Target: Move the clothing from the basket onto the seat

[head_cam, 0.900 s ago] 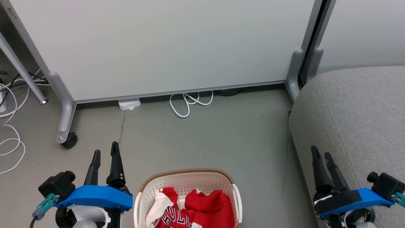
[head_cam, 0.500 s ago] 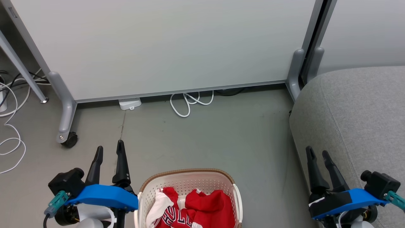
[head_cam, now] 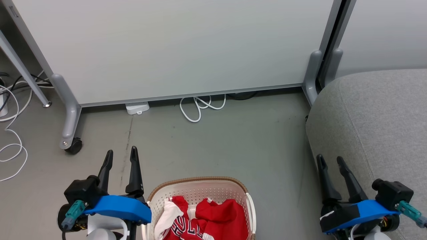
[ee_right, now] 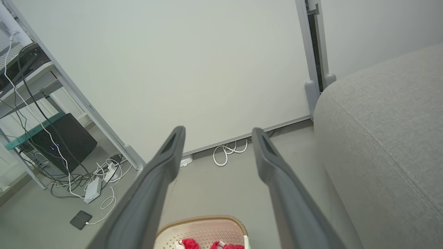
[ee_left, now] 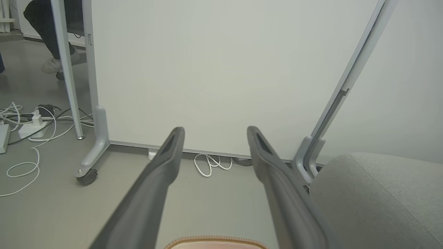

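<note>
The cream basket (head_cam: pixel 199 187) with a brown rim stands on the floor at the bottom centre. Red clothing (head_cam: pixel 206 220) with white trim and lettering lies bunched inside it. The basket's rim (ee_left: pixel 216 241) also edges into the left wrist view, and basket (ee_right: pixel 204 228) and clothing (ee_right: pixel 211 245) show low in the right wrist view. My left gripper (head_cam: pixel 120 156) hovers just left of the basket, open and empty. My right gripper (head_cam: pixel 330 161) is open and empty beside the front edge of the grey seat (head_cam: pixel 377 116), right of the basket.
A white partition panel (head_cam: pixel 173 46) on grey wheeled feet (head_cam: pixel 71 143) closes off the far side. White cables (head_cam: pixel 200 106) loop at its base, more cables (head_cam: pixel 10 146) lie far left. A person's foot (ee_left: pixel 52 64) shows behind the panel. Bare grey floor (head_cam: pixel 217 146) lies between basket and panel.
Both grippers have drifted inward: the left moved right toward the basket, the right moved left and slightly down. Both stayed open. The basket and clothing have not moved.
</note>
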